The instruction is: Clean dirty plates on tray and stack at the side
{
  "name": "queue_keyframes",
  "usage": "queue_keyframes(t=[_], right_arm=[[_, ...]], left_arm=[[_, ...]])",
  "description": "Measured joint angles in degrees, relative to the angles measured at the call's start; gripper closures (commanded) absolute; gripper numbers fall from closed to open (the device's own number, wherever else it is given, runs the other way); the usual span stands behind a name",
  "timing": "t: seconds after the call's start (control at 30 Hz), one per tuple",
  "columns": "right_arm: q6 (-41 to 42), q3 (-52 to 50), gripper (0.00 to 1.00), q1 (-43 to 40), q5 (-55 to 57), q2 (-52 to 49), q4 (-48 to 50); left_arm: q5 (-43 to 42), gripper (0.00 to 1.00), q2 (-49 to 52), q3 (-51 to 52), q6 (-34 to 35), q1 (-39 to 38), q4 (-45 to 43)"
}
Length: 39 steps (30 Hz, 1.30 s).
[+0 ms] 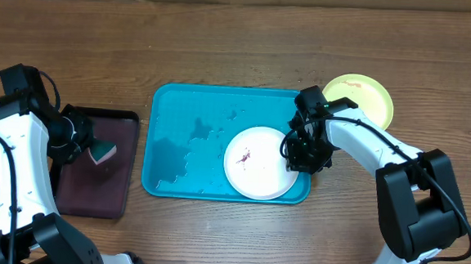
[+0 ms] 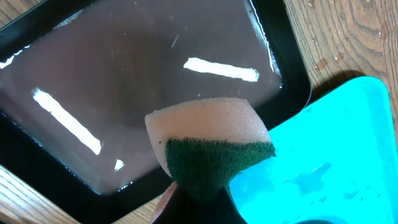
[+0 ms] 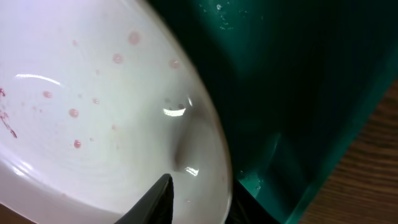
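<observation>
Right hand [image 1: 304, 155] nearly closed, pinching right rim of round white plastic plate [image 1: 249, 170], plate lying in turquoise rectangular plastic tray [image 1: 180, 104]. Left hand [image 1: 93, 149] clamped tight on white-green sponge [image 1: 104, 151] over dark maroon tray [image 1: 93, 189].

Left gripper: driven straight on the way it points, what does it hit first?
The left gripper holds a sponge, which likely meets the dark tray first, on its wet floor. Depth unclear.
</observation>
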<state>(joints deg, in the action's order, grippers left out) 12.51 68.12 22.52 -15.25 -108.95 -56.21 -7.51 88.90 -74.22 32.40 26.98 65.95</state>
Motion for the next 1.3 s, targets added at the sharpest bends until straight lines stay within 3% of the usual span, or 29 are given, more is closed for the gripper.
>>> queue_keyframes(t=[0.2, 0.3, 0.63, 0.8, 1.03, 1.3], right_arm=[[3.45, 0.04, 0.84, 0.00, -0.59, -1.11, -0.20], [4.98, 0.02, 0.96, 0.00, -0.83, -1.22, 0.09], [12.68, 0.07, 0.96, 0.76, -3.39, -1.27, 9.53], [12.33, 0.07, 0.96, 3.08, -2.84, -1.49, 16.26], [4.79, 0.04, 0.96, 8.22, -4.57, -2.19, 23.76], [2.99, 0.04, 0.96, 10.14, -3.96, -2.23, 25.33]], left_arm=[[-0.44, 0.96, 0.00, 0.00, 0.00, 0.00, 0.00], [-0.50, 0.96, 0.00, 0.00, 0.00, 0.00, 0.00], [-2.62, 0.96, 0.00, 0.00, -0.35, -1.64, 0.00], [-3.58, 0.96, 0.00, 0.00, -2.32, -7.50, -0.52], [-4.15, 0.96, 0.00, 0.00, -4.70, -19.63, -4.15], [-4.35, 0.96, 0.37, 0.00, -5.64, -31.67, -8.00]])
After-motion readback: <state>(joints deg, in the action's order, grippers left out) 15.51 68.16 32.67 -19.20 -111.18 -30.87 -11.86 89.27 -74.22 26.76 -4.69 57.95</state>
